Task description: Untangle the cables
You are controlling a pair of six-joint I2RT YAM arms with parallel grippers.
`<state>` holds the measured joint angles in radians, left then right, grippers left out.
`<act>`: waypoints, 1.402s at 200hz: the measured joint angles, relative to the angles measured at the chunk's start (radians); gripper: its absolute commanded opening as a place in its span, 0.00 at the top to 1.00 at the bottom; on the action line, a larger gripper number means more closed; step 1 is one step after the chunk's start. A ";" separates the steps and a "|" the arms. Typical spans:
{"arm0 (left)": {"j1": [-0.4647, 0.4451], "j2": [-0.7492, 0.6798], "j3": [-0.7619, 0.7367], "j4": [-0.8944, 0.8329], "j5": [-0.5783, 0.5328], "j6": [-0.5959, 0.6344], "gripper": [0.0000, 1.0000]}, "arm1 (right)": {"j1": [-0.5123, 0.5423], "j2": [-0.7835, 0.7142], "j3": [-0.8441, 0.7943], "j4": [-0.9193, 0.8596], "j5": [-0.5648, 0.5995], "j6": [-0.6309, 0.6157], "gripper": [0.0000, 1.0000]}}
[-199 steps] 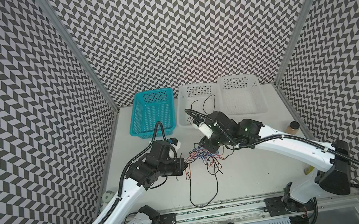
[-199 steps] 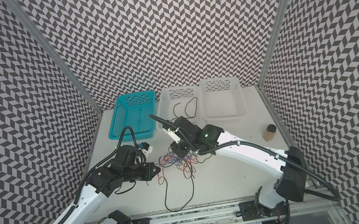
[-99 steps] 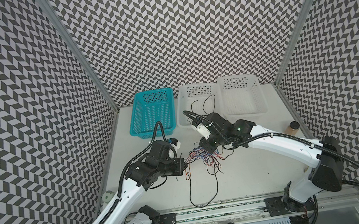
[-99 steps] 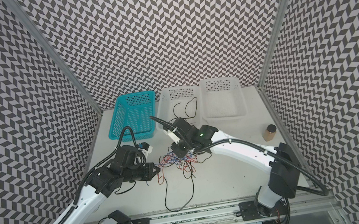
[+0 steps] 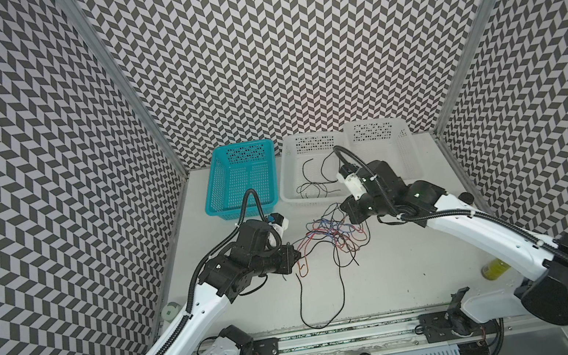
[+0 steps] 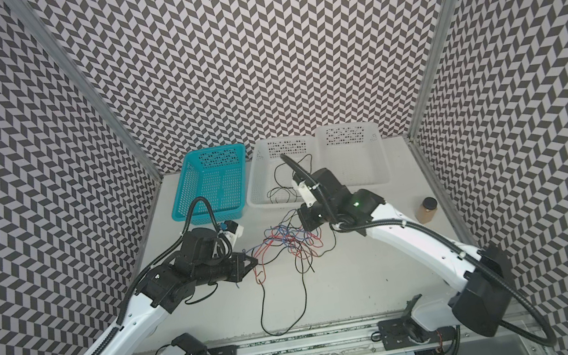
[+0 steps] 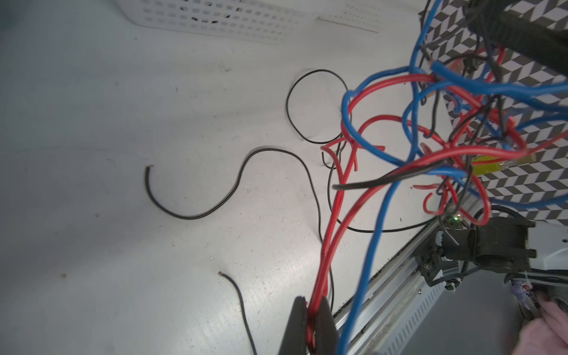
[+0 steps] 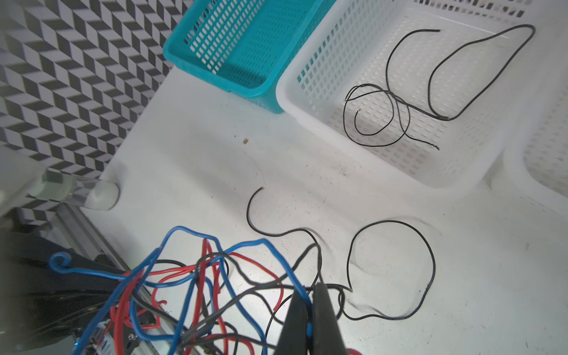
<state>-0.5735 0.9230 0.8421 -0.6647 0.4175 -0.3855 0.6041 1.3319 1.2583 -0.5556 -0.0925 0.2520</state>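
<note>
Cables [image 5: 330, 233] are red, blue, black; walls [image 5: 293, 49] black-and-white chevron; one basket [image 5: 213, 182] teal; bottle [image 5: 495, 267] seemingly yellow.

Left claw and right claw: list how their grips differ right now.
The left claw pinches red cables; the right claw pinches a blue cable. In both top views the left claw grips the tangle at its left side, while the right claw grips its far right side, close to the white basket. Shared: both claws are shut, each on strands of the same tangle.
</note>
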 measured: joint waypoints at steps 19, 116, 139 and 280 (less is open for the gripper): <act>-0.003 0.001 0.002 0.041 0.011 0.005 1.00 | -0.047 -0.038 0.000 -0.003 -0.033 0.015 1.00; -0.018 0.000 0.006 0.052 0.023 0.013 1.00 | -0.322 -0.146 0.006 -0.137 -0.018 0.077 1.00; -0.018 -0.005 0.006 0.043 0.021 0.013 1.00 | -0.350 -0.162 -0.002 -0.164 0.030 0.081 1.00; -0.014 0.000 0.008 -0.019 -0.033 0.010 0.97 | -0.610 -0.403 -0.127 -0.148 -0.237 0.262 1.00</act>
<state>-0.5877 0.9226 0.8501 -0.6834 0.3843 -0.3752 -0.0063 0.9287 1.1313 -0.7033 -0.3290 0.5140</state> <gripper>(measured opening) 0.048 0.048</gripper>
